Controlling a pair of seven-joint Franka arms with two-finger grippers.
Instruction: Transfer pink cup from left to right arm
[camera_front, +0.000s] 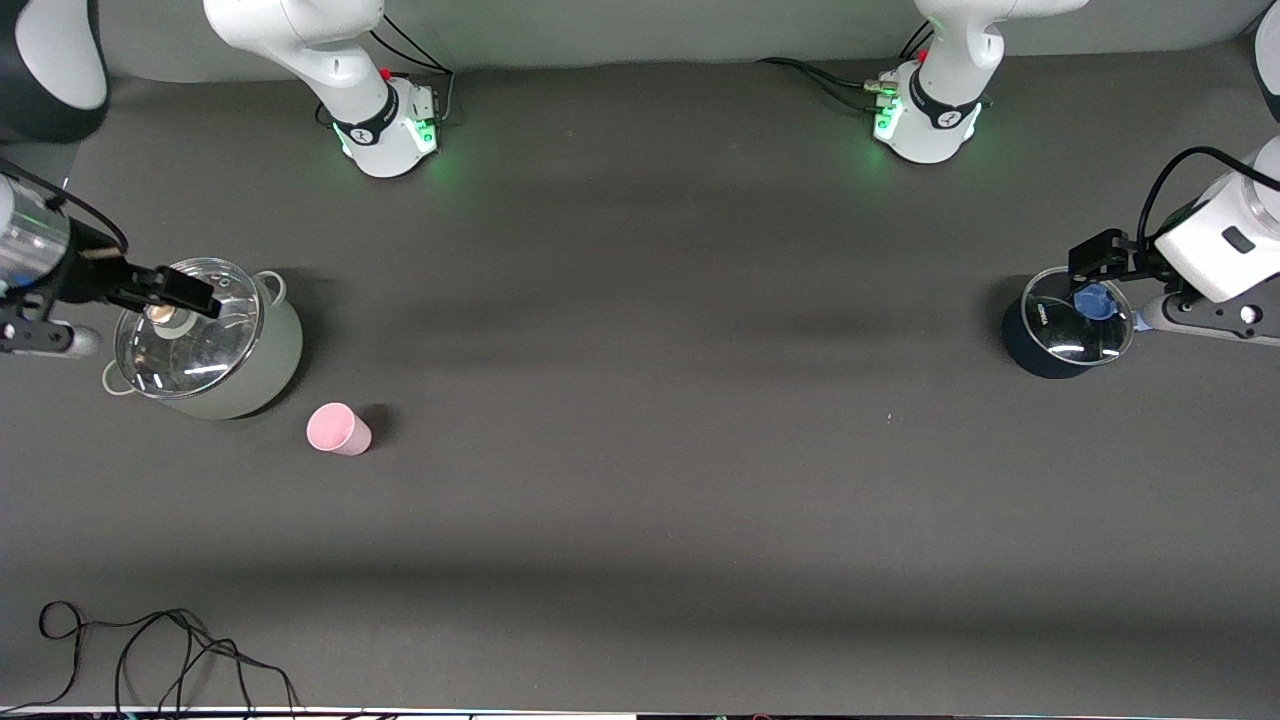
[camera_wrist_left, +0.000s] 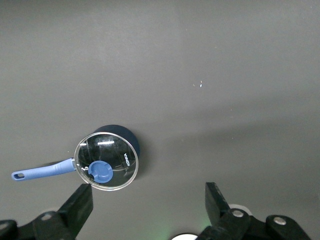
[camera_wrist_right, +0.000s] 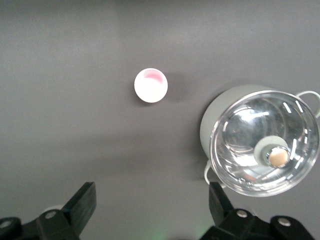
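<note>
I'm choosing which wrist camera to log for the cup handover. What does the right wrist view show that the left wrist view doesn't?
Only the right wrist view shows the pink cup, standing alone on the table, and beside it the grey-green pot with a glass lid. Only the left wrist view shows the dark blue saucepan with its blue handle and glass lid. Both show the dark table from above and their own open gripper, the right gripper and the left gripper, each holding nothing.

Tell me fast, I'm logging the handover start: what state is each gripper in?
Left gripper: open, empty, over the blue saucepan.
Right gripper: open, empty, over the grey pot; pink cup stands on the table.
</note>
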